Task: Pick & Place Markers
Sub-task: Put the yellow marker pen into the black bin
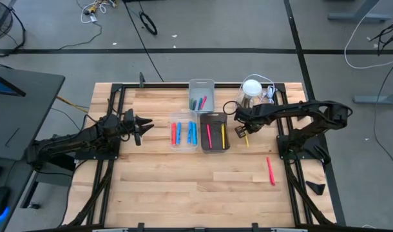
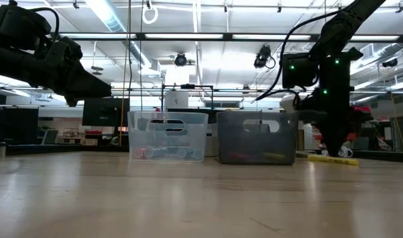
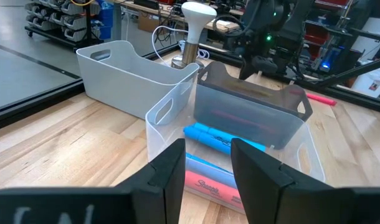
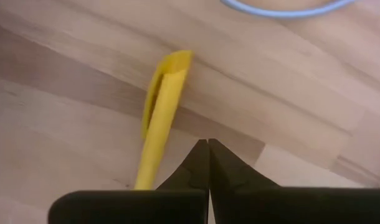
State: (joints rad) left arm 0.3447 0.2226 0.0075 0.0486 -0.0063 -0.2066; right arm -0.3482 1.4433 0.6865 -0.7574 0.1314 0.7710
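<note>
Right gripper (image 4: 208,146) pinched shut, empty, beside yellow marker (image 4: 160,118) on bench, about to open to grasp it; left gripper (image 3: 207,163) half-open, waiting.

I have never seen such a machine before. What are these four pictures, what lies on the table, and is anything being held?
It is a robot with two dark arms at a wooden table. One picture looks down from above, one looks level across the table, and two come from small cameras on each arm's wrist.

Three bins stand mid-table: a clear bin with red and blue markers, a dark bin with a pink and a yellow one, and a grey bin behind them. A yellow marker and a pink marker lie loose on the wood.

The left gripper waits beside the clear bin, fingers apart, empty. The right gripper is low over the yellow marker with fingers shut; the marker lies beside them, not held.
</note>
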